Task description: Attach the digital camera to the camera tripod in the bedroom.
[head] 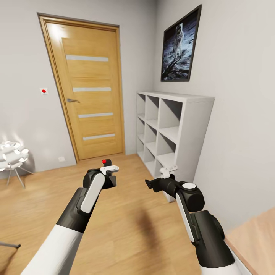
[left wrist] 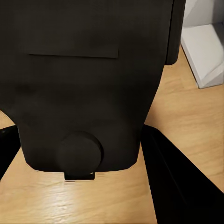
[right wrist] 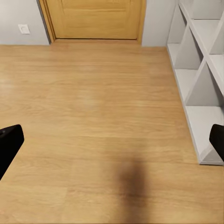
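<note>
The digital camera [head: 107, 163], small and black with a round red button on top, is held above the wooden floor in front of me. My left gripper [head: 109, 172] is shut on it. In the left wrist view the camera's dark body [left wrist: 88, 79] stands close up between the two black fingers [left wrist: 175, 179]. To the right, at about the same height, my right gripper [head: 159, 177] is open and holds nothing. Its fingertips [right wrist: 9, 142] stand wide apart over bare floor. The camera tripod is out of view.
A shut wooden door [head: 89, 95] is ahead. A white cube shelf [head: 172, 130] stands against the right wall under a framed moon picture [head: 180, 46]. A white lamp [head: 11, 154] is at the left, a thin dark bar [head: 9, 245] at the lower left edge, and a light wooden surface [head: 256, 236] at the lower right.
</note>
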